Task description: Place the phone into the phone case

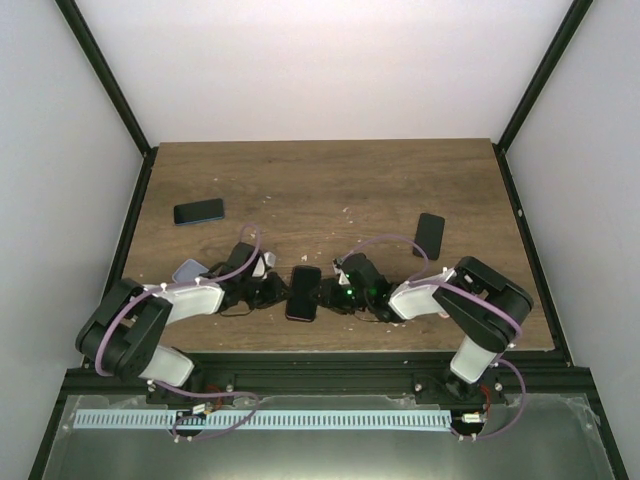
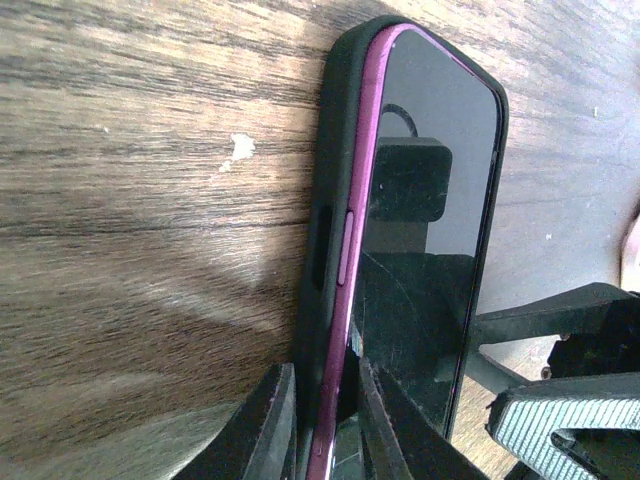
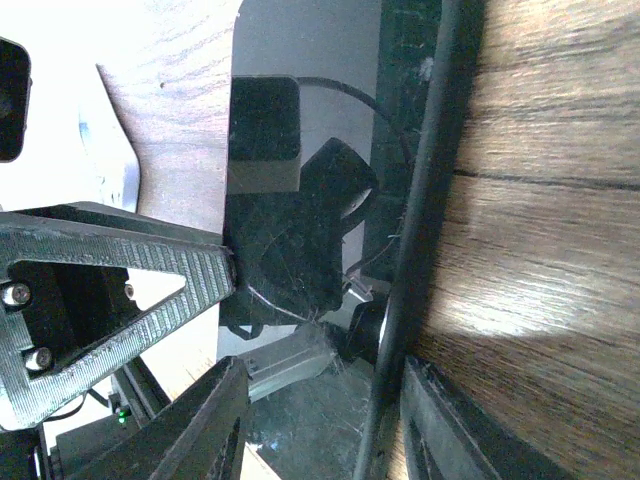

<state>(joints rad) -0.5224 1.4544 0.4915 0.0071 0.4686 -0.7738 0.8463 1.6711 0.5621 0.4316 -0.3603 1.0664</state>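
The phone (image 1: 304, 292), dark-screened with a magenta frame, lies inside the black case (image 2: 322, 150) at the table's near middle. In the left wrist view the magenta edge (image 2: 362, 180) stands slightly proud of the case wall. My left gripper (image 2: 325, 430) is shut on the phone's left edge, case wall included; it shows in the top view (image 1: 277, 290). My right gripper (image 3: 315, 430) is open and straddles the phone's right edge, one finger over the screen (image 3: 320, 400) and one beside the case rim (image 3: 415, 250); it also shows in the top view (image 1: 330, 293).
A second phone with a blue edge (image 1: 198, 211) lies at the back left. A black phone or case (image 1: 429, 235) lies at the right. A grey-blue object (image 1: 188, 270) sits beside the left arm. Black frame posts border the table.
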